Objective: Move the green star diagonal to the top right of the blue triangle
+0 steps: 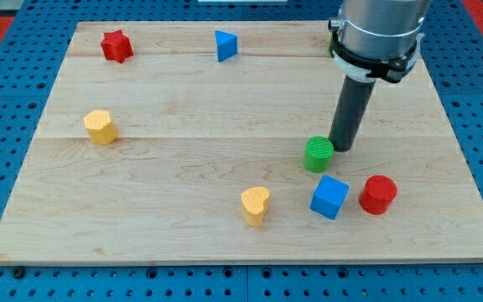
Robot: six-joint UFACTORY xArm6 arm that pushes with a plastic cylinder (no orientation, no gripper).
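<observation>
My tip (341,148) down on desk (183,109), right of centre — plain rod tool, no jaws, nothing pinched. Tip pressed against right side of green block (318,154); looks round from here, star shape can't be made out. Just below: blue cube (329,196), red cylinder (378,194) beside it to view's right. Yellow heart (256,205) further left, near bottom. Blue triangle (225,45) well apart at top, red star (116,45) top left, yellow block (100,127) at left.
</observation>
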